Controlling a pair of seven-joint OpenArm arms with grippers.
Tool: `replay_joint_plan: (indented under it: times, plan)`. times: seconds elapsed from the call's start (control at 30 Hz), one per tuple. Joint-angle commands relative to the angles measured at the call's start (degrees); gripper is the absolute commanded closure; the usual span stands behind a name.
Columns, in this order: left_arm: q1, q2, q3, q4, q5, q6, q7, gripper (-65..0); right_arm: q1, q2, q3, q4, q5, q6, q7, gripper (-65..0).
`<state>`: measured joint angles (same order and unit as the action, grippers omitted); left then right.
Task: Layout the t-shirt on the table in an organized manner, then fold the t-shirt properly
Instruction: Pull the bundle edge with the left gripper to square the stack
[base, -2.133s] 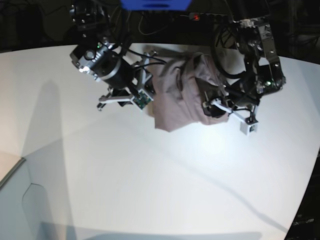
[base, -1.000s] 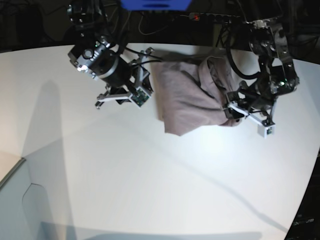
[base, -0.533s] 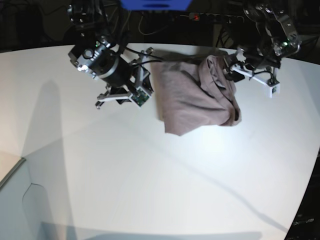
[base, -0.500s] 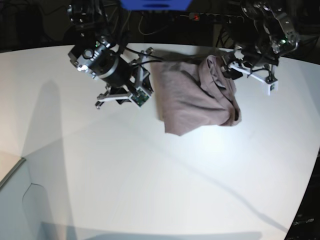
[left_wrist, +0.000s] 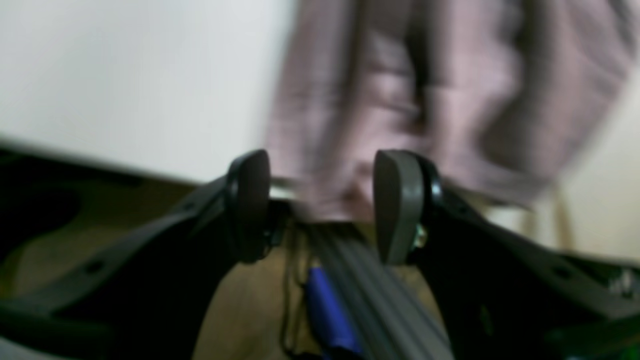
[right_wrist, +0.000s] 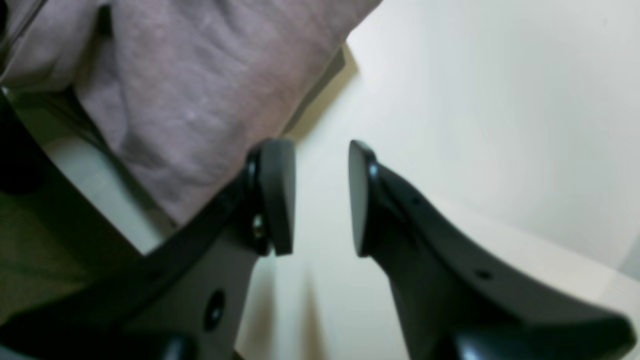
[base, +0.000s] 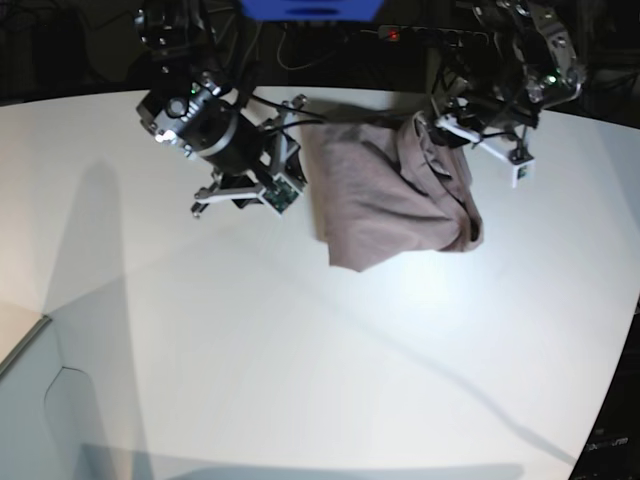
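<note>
T-shirt (base: 395, 195) lies bunched at the far edge of the table (base: 300, 350), between the arms. Left gripper (left_wrist: 320, 205) spread over its far hem, pinching nothing visible; right gripper (right_wrist: 315, 197) parted, empty, beside the cloth. Risk: grabbing several layers, or dragging the shirt off the edge.

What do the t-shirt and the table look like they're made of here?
The t-shirt looks like thin, soft knit fabric, likely cotton or a blend: matte mauve-brown, slumped in loose folds and creases. The table looks like a hard, smooth white laminate or coated board: it shows glare and soft reflections of the arms' shadows; the exact material cannot be told.
</note>
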<state>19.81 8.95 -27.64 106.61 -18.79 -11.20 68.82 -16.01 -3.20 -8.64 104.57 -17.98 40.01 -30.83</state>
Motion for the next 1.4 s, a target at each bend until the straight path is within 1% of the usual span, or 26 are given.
replay_joint_plan:
  times: [0.0, 0.3, 0.43, 0.57, 0.6, 0.63, 0.67, 0.83, 0.9, 0.93, 1.07, 1.17, 1.27, 1.37]
  plan:
    - [0.01, 0.05, 0.34, 1.04, -0.42, -0.1, -0.29, -32.1, 0.14, -0.36, -0.1, 0.96, 0.79, -0.01, 1.33, -16.6]
    - [-0.25, 0.05, 0.52, 0.78, 0.02, -0.1, -0.29, -33.7, 0.05, -0.27, 0.16, 1.05, 0.79, -0.01, 1.33, -16.6]
    - [-0.43, -0.82, 0.43, -0.81, -0.33, -0.1, -0.38, -33.6, 0.14, -0.27, 0.16, 1.05, 0.79, -0.01, 1.33, -16.6]
    - [0.01, -0.91, 0.43, -1.77, -0.25, -0.1, -3.72, -33.2, 0.23, -0.27, 0.16, 1.05, 0.79, -0.01, 1.33, -16.6]
    - [0.01, -0.91, 0.43, -2.04, -0.25, -0.1, -4.07, -32.4, 0.32, -0.27, 0.16, 1.05, 0.79, -0.01, 1.33, -16.6]
    - [0.01, -0.91, 0.43, -2.04, -0.33, -0.1, -4.25, -29.9, 0.41, -0.18, 0.16, 1.05, 0.79, -0.01, 1.33, -16.6]
    - [0.01, -0.91, 0.43, -1.95, -0.33, -0.1, -4.33, -25.9, 0.41, -0.18, 0.16, 1.05, 0.79, -0.01, 1.33, -16.6]
    - [-0.25, -0.91, 0.43, -1.95, -0.33, -0.18, -4.6, -0.4, 0.41, -0.09, 0.16, 1.05, 0.79, -0.01, 1.33, -16.6]
    - [-0.34, -2.14, 0.43, -2.04, -0.25, -0.18, -4.6, 0.0, 0.41, -0.09, 0.16, 1.05, 0.79, -0.01, 1.33, -16.6]
    - [-0.34, -2.75, 0.43, -2.04, -0.33, -0.18, -4.6, -0.8, 0.49, -0.09, 0.16, 1.05, 0.79, -0.01, 1.33, -16.6]
    - [-0.25, -3.46, 0.25, -1.51, -0.42, -0.18, -4.6, 0.0, 0.49, -0.09, 0.16, 1.05, 0.79, -0.01, 1.33, -16.6]
    - [-0.43, -4.34, -1.94, -1.68, -0.51, -0.18, -4.6, 0.0, 0.49, -0.09, 0.16, 1.05, 0.79, -0.01, 1.33, -16.6]
    - [-0.43, -4.86, -3.18, -2.12, -2.53, -0.18, -4.6, 0.0, 0.49, -0.09, -0.1, 1.05, 0.79, -0.01, 1.33, -16.6]
    - [-0.43, -4.95, -6.25, -2.21, -5.17, -0.18, -4.6, 0.0, 0.49, -0.18, -0.19, 0.96, 0.79, -0.01, 1.33, -16.6]
